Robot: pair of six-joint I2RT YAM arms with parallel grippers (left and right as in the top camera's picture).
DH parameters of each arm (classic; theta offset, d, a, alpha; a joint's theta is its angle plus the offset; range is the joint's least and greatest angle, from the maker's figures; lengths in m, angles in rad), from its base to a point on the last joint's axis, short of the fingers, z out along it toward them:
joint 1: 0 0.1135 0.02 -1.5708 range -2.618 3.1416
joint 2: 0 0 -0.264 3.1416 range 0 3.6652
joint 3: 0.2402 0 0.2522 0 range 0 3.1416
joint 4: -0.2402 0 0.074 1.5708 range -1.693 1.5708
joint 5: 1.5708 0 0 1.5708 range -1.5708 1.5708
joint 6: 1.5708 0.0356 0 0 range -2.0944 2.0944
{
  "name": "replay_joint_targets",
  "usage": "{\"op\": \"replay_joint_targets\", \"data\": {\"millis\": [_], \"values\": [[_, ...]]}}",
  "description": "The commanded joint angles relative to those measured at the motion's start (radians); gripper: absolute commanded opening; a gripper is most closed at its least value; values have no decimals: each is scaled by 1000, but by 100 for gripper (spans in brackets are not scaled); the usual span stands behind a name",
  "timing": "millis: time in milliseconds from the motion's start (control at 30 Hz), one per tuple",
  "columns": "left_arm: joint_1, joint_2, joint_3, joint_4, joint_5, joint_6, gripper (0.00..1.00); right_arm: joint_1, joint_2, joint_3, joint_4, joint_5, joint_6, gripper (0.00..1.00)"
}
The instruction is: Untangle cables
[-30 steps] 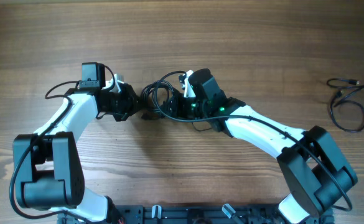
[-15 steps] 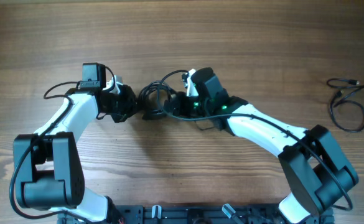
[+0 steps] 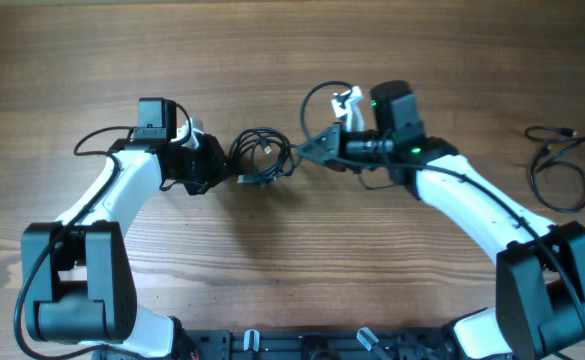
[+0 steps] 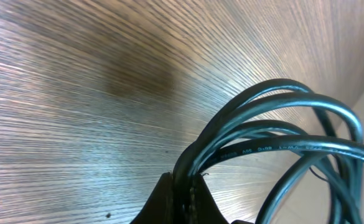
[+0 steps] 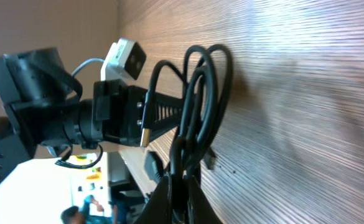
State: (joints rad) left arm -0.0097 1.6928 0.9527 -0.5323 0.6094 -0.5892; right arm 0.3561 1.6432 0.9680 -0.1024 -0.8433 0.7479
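Observation:
A tangled bundle of thin black cables (image 3: 262, 158) is held up off the wood table between my two grippers. My left gripper (image 3: 219, 166) is shut on the bundle's left side; the left wrist view shows its jaws (image 4: 183, 198) pinching several looped strands (image 4: 275, 115). My right gripper (image 3: 302, 150) is shut on the bundle's right side; the right wrist view shows its jaws (image 5: 178, 190) clamped on the cable loops (image 5: 197, 87), with the left gripper beyond them. A separate loose black cable (image 3: 558, 168) with a small plug end lies at the far right.
The wooden table (image 3: 292, 60) stretches in all directions around the arms. The arm bases and a black rail (image 3: 302, 345) sit along the front edge. The left arm's thicker own cable (image 3: 92, 145) loops beside its wrist.
My right arm has swung right and back, away from the left gripper. The cable bundle now sits in the open between the two grippers. The left arm has barely moved.

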Motion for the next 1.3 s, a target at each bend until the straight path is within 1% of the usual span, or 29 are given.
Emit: {"op": "replay_joint_targets", "data": {"millis": [0,67,167,200,267,333,367,433,467,533,567,600,667,767,833,900,1067,1167,1267], "values": [[34,7,-3,-7,-200,-4,4,-138,-67,2,-72,-87,-113,4],[34,7,-3,-7,-200,-4,4,-178,-67,2,-156,-31,-189,4],[34,7,-3,-7,-200,-4,4,-218,-67,2,-318,158,-270,4],[34,7,-3,-7,-200,-4,4,-223,-67,2,-360,231,-281,4],[34,7,-3,-7,-200,-20,4,-221,-65,2,-409,314,-277,4],[34,7,-3,-7,-198,-33,4,-207,-65,2,-424,302,-277,4],[34,7,-3,-7,-194,-33,4,-194,-65,2,-427,294,-277,7],[34,7,-3,-6,-175,-33,4,-159,-65,2,-427,293,-276,22],[34,7,-3,-6,-172,-34,4,-134,-63,2,-422,293,-275,27],[34,7,-3,-6,-167,-33,4,-88,-63,1,-403,294,-273,36],[34,7,-3,-7,-154,-32,4,-63,-63,-1,-386,297,-273,38],[34,7,-3,-7,-139,-29,4,-37,-63,-1,-369,304,-273,37],[34,7,-2,8,-52,93,4,43,-63,-1,-297,352,-266,37],[34,7,-2,45,84,240,4,95,-63,-1,-239,395,-265,36],[34,7,-2,56,195,349,4,109,-63,-1,-220,414,-232,32],[34,7,-2,60,276,408,4,109,-63,-1,-212,402,-222,27],[34,7,-2,62,285,410,4,109,-63,-1,-211,270,-249,26],[34,7,-2,62,288,410,5,111,-63,-1,-212,261,-250,26],[34,7,-2,62,288,410,8,116,-63,-1,-212,211,-251,25]]}}
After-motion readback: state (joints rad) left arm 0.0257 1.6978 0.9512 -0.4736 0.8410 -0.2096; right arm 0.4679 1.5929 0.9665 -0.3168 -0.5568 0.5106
